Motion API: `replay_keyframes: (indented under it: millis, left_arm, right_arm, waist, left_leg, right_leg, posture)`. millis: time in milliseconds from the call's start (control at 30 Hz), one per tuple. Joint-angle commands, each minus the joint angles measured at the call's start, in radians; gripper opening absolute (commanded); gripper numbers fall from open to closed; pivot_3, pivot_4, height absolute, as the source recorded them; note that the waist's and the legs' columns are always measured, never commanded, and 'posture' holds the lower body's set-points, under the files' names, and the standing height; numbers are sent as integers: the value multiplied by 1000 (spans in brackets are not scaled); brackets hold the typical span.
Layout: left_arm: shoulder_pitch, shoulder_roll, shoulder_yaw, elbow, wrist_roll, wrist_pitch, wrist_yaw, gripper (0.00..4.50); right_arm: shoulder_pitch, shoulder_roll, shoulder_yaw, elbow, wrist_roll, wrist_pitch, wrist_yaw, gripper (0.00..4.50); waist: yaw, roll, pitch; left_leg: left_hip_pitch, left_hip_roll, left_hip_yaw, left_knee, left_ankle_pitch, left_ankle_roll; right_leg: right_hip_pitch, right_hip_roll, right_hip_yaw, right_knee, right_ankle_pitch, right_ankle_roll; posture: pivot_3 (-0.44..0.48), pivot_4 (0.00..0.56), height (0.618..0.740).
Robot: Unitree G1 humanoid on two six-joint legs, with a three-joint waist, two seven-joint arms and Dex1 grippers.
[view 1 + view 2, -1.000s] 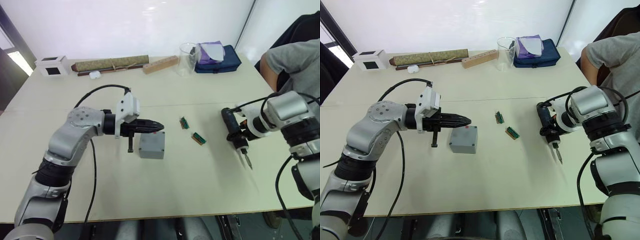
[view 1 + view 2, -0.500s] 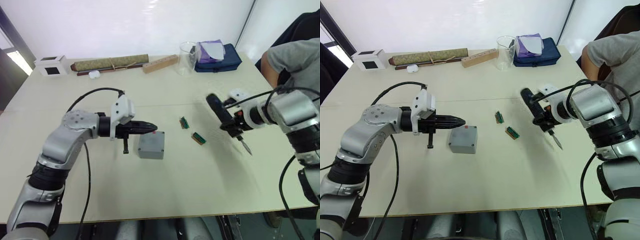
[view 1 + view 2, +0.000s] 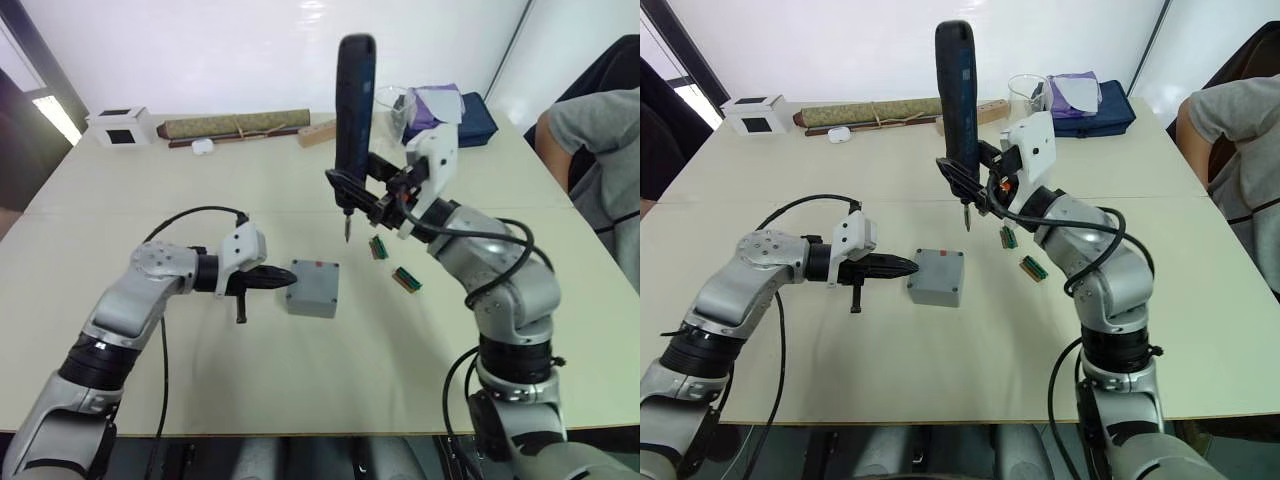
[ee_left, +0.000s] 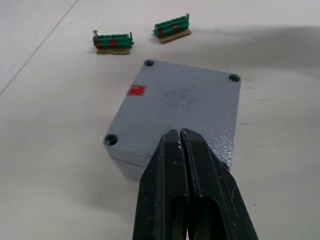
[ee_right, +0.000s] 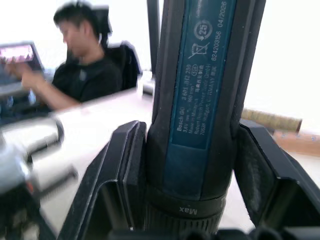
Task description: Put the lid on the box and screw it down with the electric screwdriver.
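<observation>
The grey box (image 4: 125, 167) stands mid-table with the lid (image 4: 185, 100) seated on it; the lid shows corner screw holes and a small red mark. My left gripper (image 3: 290, 279) is shut and empty, its tips (image 4: 180, 145) at the box's left edge. My right gripper (image 3: 360, 192) is shut on the electric screwdriver (image 3: 354, 100). The tool is held upright high above the table, its thin bit (image 3: 966, 220) pointing down, behind and a little right of the box. In the right wrist view the black fingers (image 5: 120, 170) flank the tool's blue body (image 5: 200, 100).
Two small green circuit boards (image 3: 378, 247) (image 3: 406, 279) lie right of the box. Along the far edge are a white box with a black square (image 3: 122, 127), a rolled mat (image 3: 235, 125), a wooden block (image 3: 316, 132), a glass beaker (image 3: 393, 105) and a blue bag (image 3: 470, 110). A person (image 3: 600, 110) sits at the right.
My right arm swung the screwdriver from low at the table's right up to the middle, turning it upright with the bit down. My left gripper drew back left to the box's edge. The camera shifted.
</observation>
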Motion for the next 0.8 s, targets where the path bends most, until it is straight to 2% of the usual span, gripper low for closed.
replay_keyframes:
  millis: [33, 367, 800]
  left_arm:
    - [-16, -17, -13, 24, 21, -24, -2, 0]
    - [-21, -39, -31, 63, 63, -44, 6, 0]
    - [-29, -36, -27, 69, 64, -40, 5, 0]
  right_arm:
    - [37, 34, 48, -21, -46, -138, -12, 2103]
    - [143, 60, 105, 6, -92, -261, -15, 2103]
    - [182, 39, 122, 28, -146, -329, -13, 2103]
  waist:
    - [-2, 0, 0]
    - [-1, 0, 0]
    - [-1, 0, 0]
  left_leg:
    - [0, 0, 0, 0, 0, 0]
    - [1, 0, 0, 0, 0, 0]
    - [1, 0, 0, 0, 0, 0]
  right_leg:
    - [0, 0, 0, 0, 0, 0]
    - [0, 0, 0, 1, 0, 0]
    - [1, 0, 0, 1, 0, 0]
  posture:
    - [0, 150, 736]
    - [0, 150, 736]
    - [0, 150, 736]
